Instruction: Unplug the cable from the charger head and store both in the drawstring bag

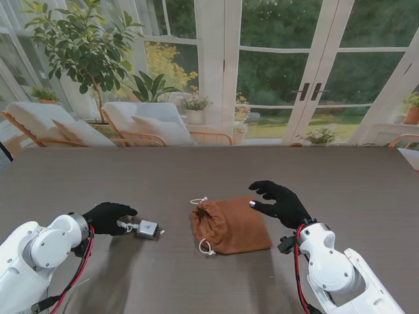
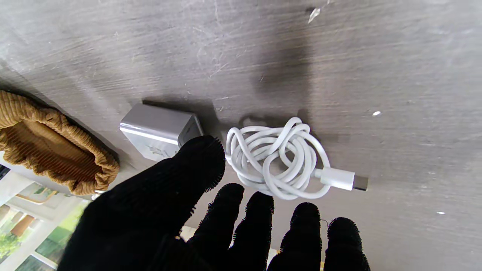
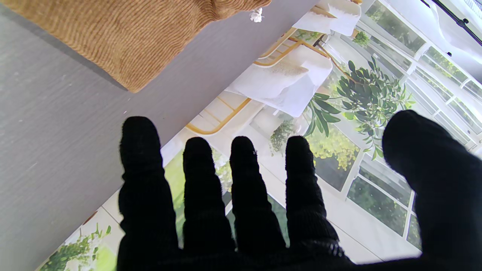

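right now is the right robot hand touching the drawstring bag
Apart. The right wrist view shows bare table between the right robot hand fingertips and the drawstring bag; the stand view shows the hand hovering open beside the bag's right edge.

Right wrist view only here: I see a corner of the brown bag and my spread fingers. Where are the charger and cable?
Observer: The charger head lies on the table left of the drawstring bag, apart from it.
Operator: And the cable?
Observer: The white cable sits coiled beside the charger head. One plug lies free, and the other end is hidden behind the left hand.
Operator: Is the bag open?
Observer: Yes, its gathered mouth gapes toward the charger head.
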You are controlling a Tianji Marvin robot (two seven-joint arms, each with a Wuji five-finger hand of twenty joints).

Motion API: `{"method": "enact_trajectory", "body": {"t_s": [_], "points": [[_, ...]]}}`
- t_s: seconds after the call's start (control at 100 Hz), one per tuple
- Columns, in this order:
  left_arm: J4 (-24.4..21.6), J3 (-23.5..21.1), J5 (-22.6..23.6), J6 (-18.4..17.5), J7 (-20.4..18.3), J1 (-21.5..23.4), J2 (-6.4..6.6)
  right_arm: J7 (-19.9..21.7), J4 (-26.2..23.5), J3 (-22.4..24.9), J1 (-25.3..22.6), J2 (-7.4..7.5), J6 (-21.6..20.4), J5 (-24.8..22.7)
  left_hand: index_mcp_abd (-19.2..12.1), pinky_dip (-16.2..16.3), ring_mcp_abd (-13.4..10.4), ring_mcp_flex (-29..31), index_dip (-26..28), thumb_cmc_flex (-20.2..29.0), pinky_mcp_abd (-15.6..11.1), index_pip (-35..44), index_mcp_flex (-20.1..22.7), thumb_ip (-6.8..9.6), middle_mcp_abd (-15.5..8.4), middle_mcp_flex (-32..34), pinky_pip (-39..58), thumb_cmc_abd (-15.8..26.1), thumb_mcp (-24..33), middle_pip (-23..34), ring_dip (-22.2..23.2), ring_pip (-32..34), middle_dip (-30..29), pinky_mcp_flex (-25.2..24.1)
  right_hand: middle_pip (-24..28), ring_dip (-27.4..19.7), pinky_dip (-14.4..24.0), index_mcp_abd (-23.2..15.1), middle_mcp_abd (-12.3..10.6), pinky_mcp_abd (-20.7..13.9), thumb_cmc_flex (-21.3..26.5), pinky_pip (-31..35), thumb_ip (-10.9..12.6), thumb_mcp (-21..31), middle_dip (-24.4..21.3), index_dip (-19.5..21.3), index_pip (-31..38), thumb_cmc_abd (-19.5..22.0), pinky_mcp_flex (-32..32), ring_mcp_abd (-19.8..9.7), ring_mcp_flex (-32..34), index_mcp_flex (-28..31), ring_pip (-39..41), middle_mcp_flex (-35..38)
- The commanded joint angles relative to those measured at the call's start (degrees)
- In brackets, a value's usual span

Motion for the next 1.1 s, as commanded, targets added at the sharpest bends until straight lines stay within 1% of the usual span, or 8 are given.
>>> {"method": "enact_trajectory", "body": {"t_s": [0.0, 0.21, 0.44, 0.62, 0.67, 0.72, 0.8, 1.09], "points": [[0.5, 0.2, -0.1, 0.4, -1.6, -0.1, 0.06, 0.8, -0.1, -0.2, -0.3, -0.12, -0.1, 0.0, 0.7, -0.5, -0.8, -2.4, 0.4, -0.9, -1.8, -0.1, -1.2, 0.52, -0.1, -2.0, -0.8, -2.1, 1.8, -0.3, -0.4, 0.7, 0.3, -0.2, 0.6, 0.0, 0.7, -0.1, 0.5, 0.1, 0.0, -1.7, -0.4, 0.6, -0.4, -1.4, 0.6, 0.8, -21.6, -0.7, 0.1, 0.8, 0.5, 1.2], [0.3, 0.7, 1.2, 0.9, -3.3, -0.1, 0.40, 0.8, 0.0, -0.2, -0.3, -0.17, 0.0, 0.3, 1.6, 2.0, 0.0, -0.2, 2.5, -2.1, -0.9, 1.4, -0.1, 0.38, 0.6, -0.8, 2.7, -2.5, 2.0, 0.7, 1.6, 3.8, 1.4, 3.5, 0.6, 0.0, 0.7, 0.0, 0.7, 0.1, 0.0, -1.7, -0.4, 0.7, -0.4, -1.5, 0.7, 0.8, -21.7, -0.7, 0.2, 0.8, 0.6, 1.3], [2.2, 2.2, 1.8, 1.1, -3.1, -0.8, 0.49, 0.7, 0.1, -0.2, -0.3, -0.20, 0.0, 0.4, 2.4, 15.3, 1.5, 2.6, 9.1, -1.6, -2.4, 6.6, 2.0, 0.47, 2.5, 3.1, 22.8, -1.9, 3.1, 5.9, 9.9, 14.6, 8.2, 3.3, 0.7, 0.1, 0.7, 0.1, 0.7, 0.1, 0.0, -1.7, -0.4, 0.7, -0.4, -1.5, 0.8, 0.8, -21.5, -0.8, 0.4, 0.8, 0.6, 1.4], [4.3, 3.7, 2.4, 0.5, -1.1, -1.5, 0.34, 0.5, 0.2, -0.2, -0.3, -0.27, 0.1, 0.7, 1.5, 9.9, 3.5, 6.6, 18.8, -1.2, -4.6, 21.1, 2.1, 0.54, 3.0, 7.2, 57.8, -1.1, 4.0, 17.2, 19.8, 32.0, 20.9, 0.7, 0.7, 0.1, 0.7, 0.2, 0.8, 0.1, 0.1, -1.6, -0.4, 0.8, -0.4, -1.6, 0.9, 0.9, -21.4, -0.7, 0.5, 0.8, 0.7, 1.4], [4.9, 4.2, 2.4, 0.5, -0.5, -1.7, 0.29, 0.5, 0.2, -0.3, -0.3, -0.29, 0.1, 0.7, 0.9, 10.4, 4.1, 8.5, 22.6, 0.6, -4.4, 27.8, 1.8, -1.04, 2.9, 8.9, 61.9, -1.3, 3.2, 21.4, 22.7, 37.7, 24.9, 2.8, 0.7, 0.1, 0.7, 0.2, 0.8, 0.2, 0.1, -1.6, -0.4, 0.9, -0.4, -1.6, 0.9, 0.9, -21.4, -0.7, 0.5, 0.8, 0.7, 1.4], [5.5, 4.6, 2.7, 0.3, 0.1, -2.0, 0.25, 0.4, 0.2, -0.3, -0.3, -0.29, 0.1, 0.7, -0.3, 12.7, 4.6, 10.7, 24.6, 2.9, -4.1, 33.6, 1.9, -3.09, 2.8, 11.9, 64.2, -2.5, 0.7, 22.8, 25.1, 42.6, 38.8, 5.3, 0.7, 0.1, 0.7, 0.3, 0.8, 0.2, 0.1, -1.6, -0.4, 0.9, -0.4, -1.6, 0.9, 0.9, -21.4, -0.7, 0.5, 0.8, 0.7, 1.4], [6.1, 5.6, 2.7, 0.4, 0.1, -2.5, 0.29, 0.4, 0.2, -0.3, -0.2, -0.32, 0.1, 0.7, -1.2, 18.1, 4.9, 14.2, 23.4, 7.2, -3.7, 43.8, 1.5, -2.95, 2.9, 17.5, 67.0, -2.9, -3.8, 21.2, 28.1, 49.9, 50.5, 9.0, 0.7, 0.1, 0.7, 0.3, 0.8, 0.2, 0.1, -1.6, -0.4, 1.0, -0.4, -1.6, 1.0, 1.0, -21.4, -0.7, 0.5, 0.8, 0.7, 1.4], [9.3, 8.7, 5.4, -2.4, 1.5, -5.0, 0.63, 0.1, 0.3, -0.4, -0.2, -0.39, 0.1, 0.8, -6.6, 20.3, 2.6, 29.6, 20.8, 9.8, -2.3, 53.4, 10.5, -3.90, 1.2, 31.2, 76.1, -1.7, -2.5, 23.2, 29.6, 61.0, 54.9, 23.0, 0.9, 0.1, 0.7, 0.4, 0.9, 0.3, 0.4, -1.5, -0.4, 1.3, -0.4, -1.6, 1.2, 1.3, -21.2, -0.5, 0.7, 0.9, 0.8, 1.7]]}}
